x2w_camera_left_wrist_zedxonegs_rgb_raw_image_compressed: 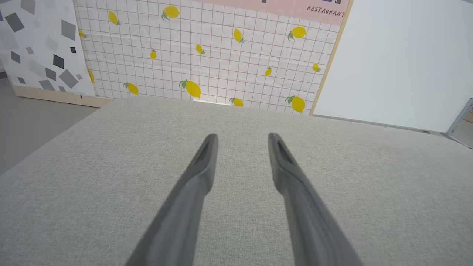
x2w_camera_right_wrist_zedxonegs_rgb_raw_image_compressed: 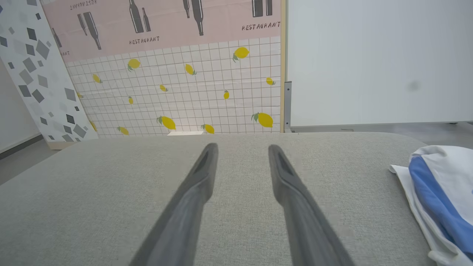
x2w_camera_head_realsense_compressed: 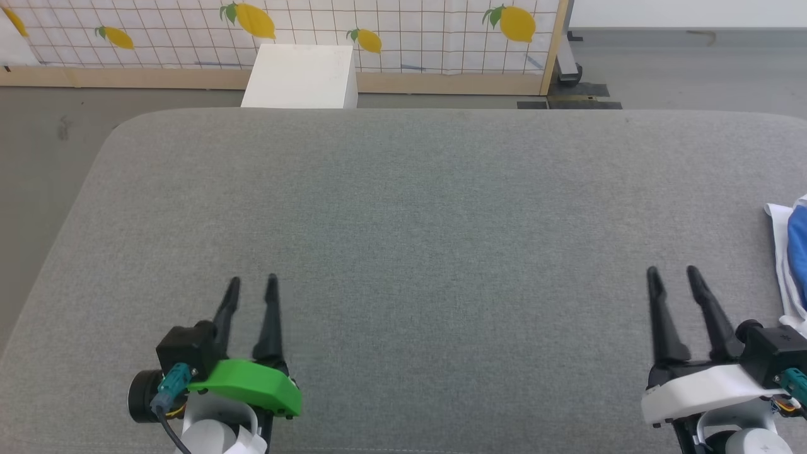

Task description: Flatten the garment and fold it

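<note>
Judged all but done: found the garment (x2w_camera_head_realsense_compressed: 795,252) folded in layers just right of the right end effector (x2w_camera_head_realsense_compressed: 671,271). Had that end effector and the left end effector (x2w_camera_head_realsense_compressed: 253,279), well to its left, wide and empty.

The grey fabric-covered tabletop (x2w_camera_head_realsense_compressed: 403,208) is seen from above by the head camera, which is tilted forward and down from the near edge, so that the lemon-print panel (x2w_camera_head_realsense_compressed: 416,31) is caught at the top. Both wrist cameras are set low and close over the same surface and aimed along their own jaws toward that panel. The garment (x2w_camera_head_realsense_compressed: 795,258) at the right edge is shared by the head and right wrist views.
</note>
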`<state>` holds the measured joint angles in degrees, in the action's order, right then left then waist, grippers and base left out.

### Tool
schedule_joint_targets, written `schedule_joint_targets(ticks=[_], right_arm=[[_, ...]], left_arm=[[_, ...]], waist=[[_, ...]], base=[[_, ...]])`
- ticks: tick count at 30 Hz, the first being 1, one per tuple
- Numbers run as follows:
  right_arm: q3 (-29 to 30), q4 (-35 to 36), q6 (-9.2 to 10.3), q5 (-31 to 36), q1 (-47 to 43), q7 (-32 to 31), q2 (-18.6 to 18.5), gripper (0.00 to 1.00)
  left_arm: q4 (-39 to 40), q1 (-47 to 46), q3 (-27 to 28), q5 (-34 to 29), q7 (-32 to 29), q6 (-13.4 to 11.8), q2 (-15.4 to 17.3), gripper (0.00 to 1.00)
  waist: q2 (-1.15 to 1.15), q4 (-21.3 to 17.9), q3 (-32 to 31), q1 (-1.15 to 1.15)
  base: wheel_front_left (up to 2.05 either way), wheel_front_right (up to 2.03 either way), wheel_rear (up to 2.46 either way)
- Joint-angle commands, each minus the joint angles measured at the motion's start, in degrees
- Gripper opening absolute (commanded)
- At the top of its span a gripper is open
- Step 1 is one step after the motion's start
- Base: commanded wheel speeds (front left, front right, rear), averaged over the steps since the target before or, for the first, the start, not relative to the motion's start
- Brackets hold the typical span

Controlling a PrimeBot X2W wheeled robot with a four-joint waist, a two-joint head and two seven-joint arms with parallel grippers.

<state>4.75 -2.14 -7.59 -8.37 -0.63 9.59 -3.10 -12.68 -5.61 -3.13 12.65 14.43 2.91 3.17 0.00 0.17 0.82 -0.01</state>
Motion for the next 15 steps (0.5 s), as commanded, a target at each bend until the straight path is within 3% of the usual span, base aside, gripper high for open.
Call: schedule_joint_targets(ticks=[1, 15], right_arm=[[0.0, 0.0, 0.0, 0.0, 0.0, 0.0, 0.0, 0.0], [-0.12, 0.03, -0.01, 0.2, 0.02, -0.24, 0.01, 0.0]], left_arm=[[0.01, 0.0, 0.01, -0.01, -0.06, 0.0, 0.01, 0.0], [0.33, 0.14, 0.12, -0.32, -0.43, -0.07, 0.0, 0.0]], waist=[[0.0, 0.0, 0.0, 0.01], [0.0, -0.01, -0.02, 0.01]], base=[[0.0, 0.0, 0.0], [0.0, 0.0, 0.0]])
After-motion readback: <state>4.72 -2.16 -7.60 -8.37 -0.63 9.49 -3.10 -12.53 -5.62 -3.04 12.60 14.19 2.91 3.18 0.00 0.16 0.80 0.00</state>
